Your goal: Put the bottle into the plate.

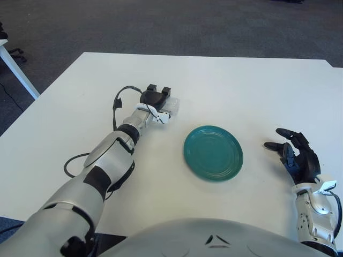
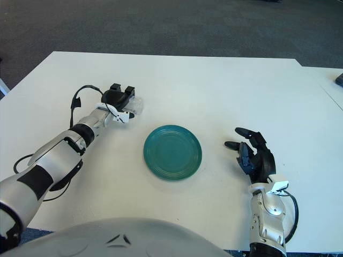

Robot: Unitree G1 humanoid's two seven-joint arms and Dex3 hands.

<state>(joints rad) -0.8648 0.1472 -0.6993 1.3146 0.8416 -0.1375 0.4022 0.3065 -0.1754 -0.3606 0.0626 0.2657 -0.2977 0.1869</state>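
- My right hand (image 2: 256, 156) is nearest to me, low on my right, to the right of the plate and apart from it. Its fingers (image 2: 242, 131) are loosely spread, slightly curved, and hold nothing.
- The plate (image 1: 213, 152) is round and teal green, with faint rings in its face. It lies flat on the white table (image 1: 241, 85), between my two hands.
- My left hand (image 1: 155, 100) is reached out farthest, beyond the plate and to its left. Its dark fingers (image 1: 152, 88) are curled narrow over the bottle (image 1: 172, 107), gripping it from above.
- The bottle is clear plastic and mostly hidden under my hand; only its pale right end shows. It is on the table top, well short of the plate.
- It seems to lie on its side, long axis roughly left to right, the visible end pointing to my right. I cannot tell which end is the cap.
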